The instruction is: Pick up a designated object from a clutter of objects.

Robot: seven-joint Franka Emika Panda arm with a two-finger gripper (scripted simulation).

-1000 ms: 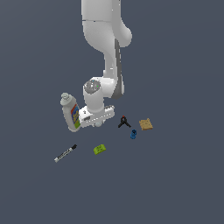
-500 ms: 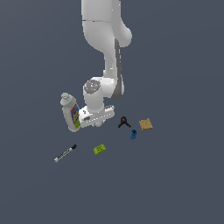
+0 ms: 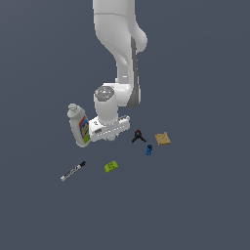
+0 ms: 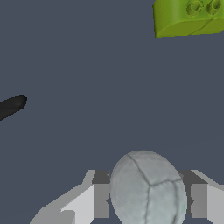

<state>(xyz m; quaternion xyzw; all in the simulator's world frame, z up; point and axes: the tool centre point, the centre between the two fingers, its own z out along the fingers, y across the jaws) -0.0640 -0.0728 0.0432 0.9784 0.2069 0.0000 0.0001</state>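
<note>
Down at the middle of the clutter, little moves: across the last second the arm shifts only slightly in the exterior view, and every item on the tabletop [image 3: 205,195] sits where it sat. That near-stillness reads as a grip settling, not a reach under way.

And the wrist view backs it up: the white ball [image 4: 148,190], dimpled and pale grey, fills the gap of the tool [image 4: 148,197], with one finger [image 4: 101,199] against one flank and its partner against the other. So the tool is closed to the ball's width and appears to have it pinched. In the exterior view the ball is only a small pale bump under the tool [image 3: 111,137]; whether it is off the surface yet, I cannot tell. My call: grasp made, lift due.

Now the room. The white bottle [image 3: 79,126] stands tilted just beside the tool on the exterior view's left, the closest neighbour and the one a sideways swing could topple. The black clamp [image 3: 138,136] is near on the exterior view's right, with the blue piece [image 3: 149,149] and tan square [image 3: 163,138] beyond it. The lime-green block [image 3: 112,166] and marker [image 3: 73,171] lie apart, toward the camera. Above, open air: straight up looks like the safe exit.
</note>
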